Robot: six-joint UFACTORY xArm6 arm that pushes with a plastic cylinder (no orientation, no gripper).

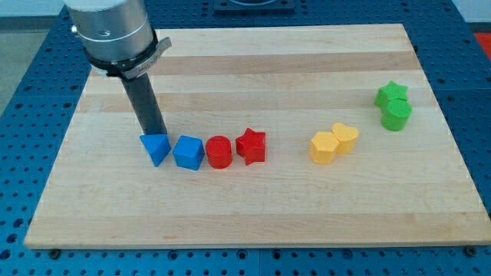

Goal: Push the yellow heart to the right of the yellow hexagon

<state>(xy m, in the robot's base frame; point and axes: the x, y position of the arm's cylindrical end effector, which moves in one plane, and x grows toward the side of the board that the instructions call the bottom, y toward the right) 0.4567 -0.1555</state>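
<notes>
Nearest the camera sat the blue triangular block [156, 148], my tip [156, 132] seemingly touching its 12 o'clock edge, holding nothing. Well off at 3 o'clock, the yellow heart [345, 138] already pressed the yellow hexagon [324, 147] at its 2 o'clock, likely needing little nudging.

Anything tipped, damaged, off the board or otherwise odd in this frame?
Nothing stands out. All eight blocks sit flat on the wooden board. My tip is at the blue triangle, far from the yellow heart, which touches the yellow hexagon on its right.
</notes>
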